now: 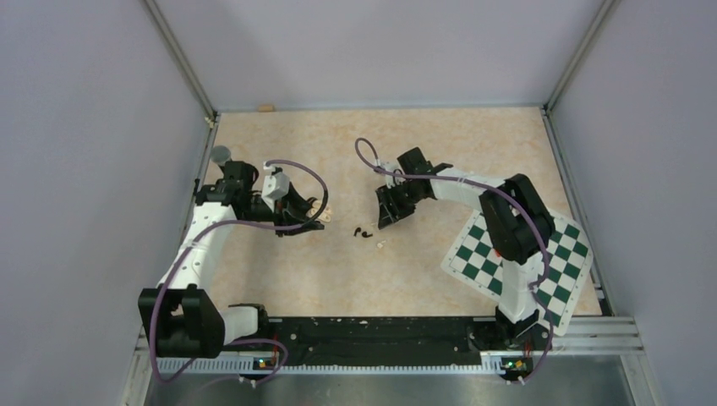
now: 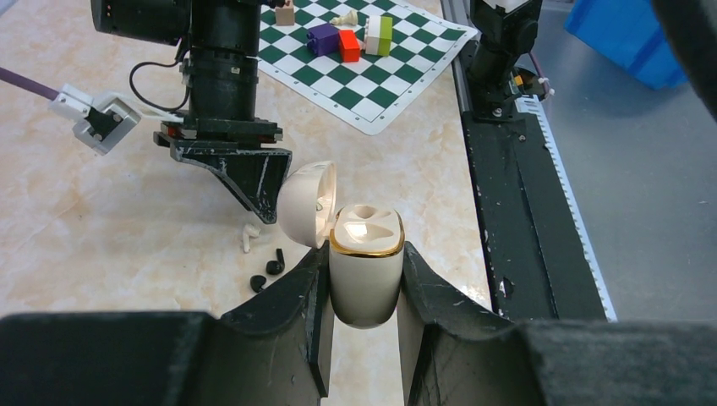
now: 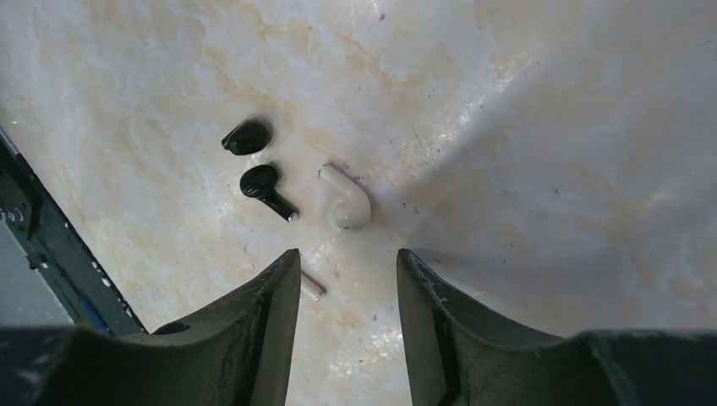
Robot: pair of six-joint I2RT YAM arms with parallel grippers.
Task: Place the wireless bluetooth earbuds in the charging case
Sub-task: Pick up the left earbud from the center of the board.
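Note:
The charging case is cream-white with a gold rim, not black. It stands upright with its lid open and both wells empty. My left gripper is shut on the case and holds it above the table. Two tiny black earbuds lie side by side on the table. A white earbud lies beside them. A second white bud peeks out from behind one finger. My right gripper is open and empty, just above the table beside the buds.
A green-and-white chessboard mat lies at the right, with coloured blocks on it. A black rail runs along the near edge. A blue bin stands beyond the rail. Walls close in the table.

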